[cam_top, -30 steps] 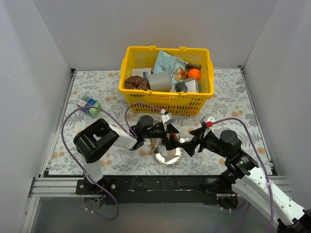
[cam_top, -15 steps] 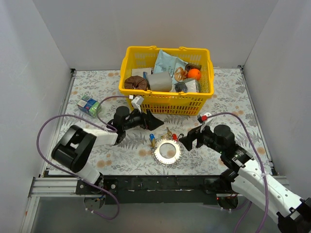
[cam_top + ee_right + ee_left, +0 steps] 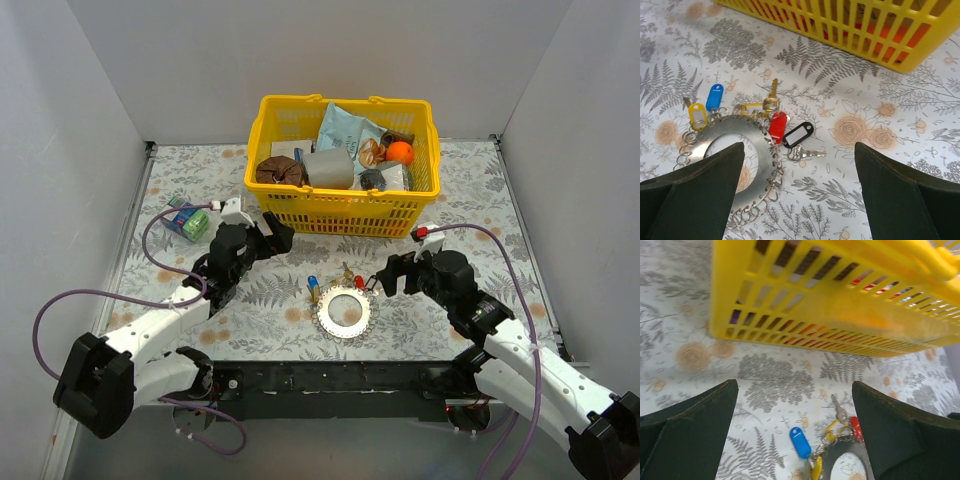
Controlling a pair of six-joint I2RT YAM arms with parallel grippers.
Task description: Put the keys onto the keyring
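Silvery keyring (image 3: pixel 342 311) is found lying flat on the flowered table (image 3: pixel 480 200), with the keys (image 3: pixel 345 280) gathered at its far rim. Left gripper (image 3: pixel 272 232) and right gripper (image 3: pixel 384 277) are held spread and empty, clear of both. A yellow basket (image 3: pixel 340 210) is set behind.

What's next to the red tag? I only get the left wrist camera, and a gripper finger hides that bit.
Observer: A black tag lies right beside the red tag, with a small silver key just past it.
Operator: Is the keyring a whole circle?
Observer: Yes, the keyring is a full ring with a hollow middle, lying flat.
Operator: Is the other gripper holding something?
Observer: No, the right gripper is open and holds nothing.
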